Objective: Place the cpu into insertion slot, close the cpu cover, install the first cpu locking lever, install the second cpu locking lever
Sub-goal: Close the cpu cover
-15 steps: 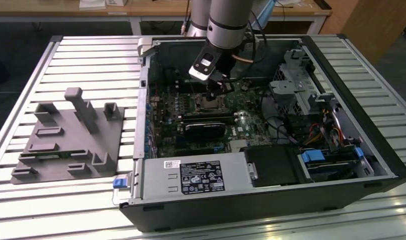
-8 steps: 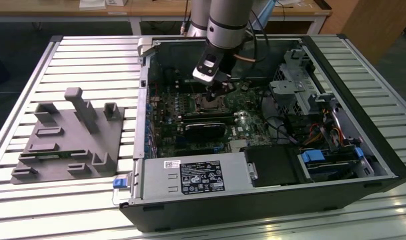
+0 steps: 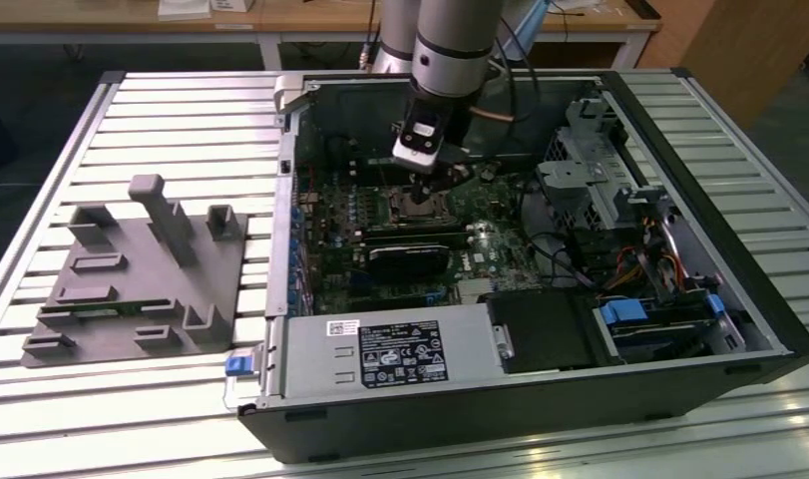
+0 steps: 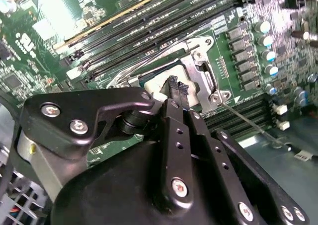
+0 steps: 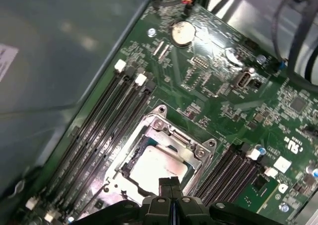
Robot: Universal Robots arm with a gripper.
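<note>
- The black two-fingered claw (image 4: 176, 86) is closed, its tips pressed together with nothing between them, on or just over the small pale silvery-beige square cpu (image 5: 156, 168); too hard a push could scratch its top or bend the contacts beneath
- The cpu lies in the silver-rimmed square insertion slot (image 5: 155, 119), near the middle of the green motherboard (image 5: 213, 86); if it sits skewed, pressing could jam it
- The thin silvery frame-shaped cpu cover (image 5: 186, 145) looks lowered around it; whether fully, I cannot tell; a slipping tip might snag that frame or the thin wire lever (image 4: 248, 123) jutting beside the slot
</note>
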